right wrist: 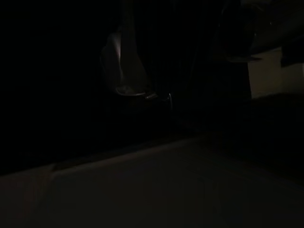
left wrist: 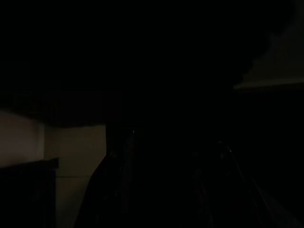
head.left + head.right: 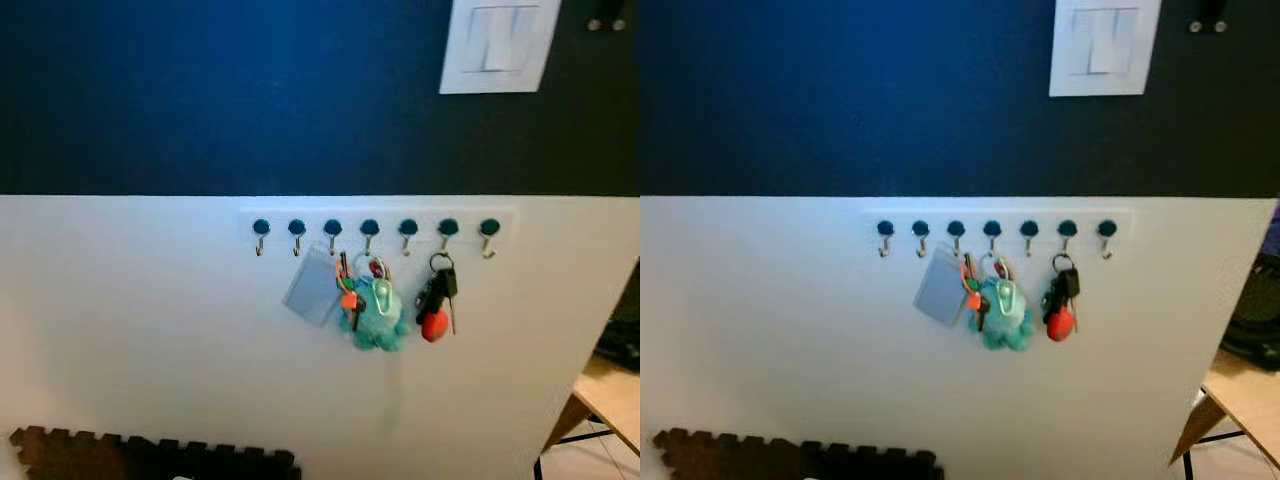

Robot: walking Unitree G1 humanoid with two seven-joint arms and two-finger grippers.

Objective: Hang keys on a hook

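Note:
A white rail of several blue-capped metal hooks [image 3: 369, 230] is fixed to the white lower wall, just under the dark blue upper part. A black key bunch with a red tag [image 3: 437, 305] hangs from the second hook from the right. A teal plush keyring [image 3: 378, 316] with orange-tagged keys [image 3: 347, 295] hangs near the middle. A clear card holder [image 3: 314, 287] hangs beside it on the left. The two leftmost hooks [image 3: 278, 235] and the rightmost hook [image 3: 489, 236] are bare. Both arms are moving, and their wrist views are almost black.
A white light switch [image 3: 497, 44] sits on the blue wall at upper right. A brown foam puzzle mat [image 3: 150, 458] lies along the wall's foot at lower left. A wooden table corner [image 3: 610, 395] juts in at lower right, past the wall's end.

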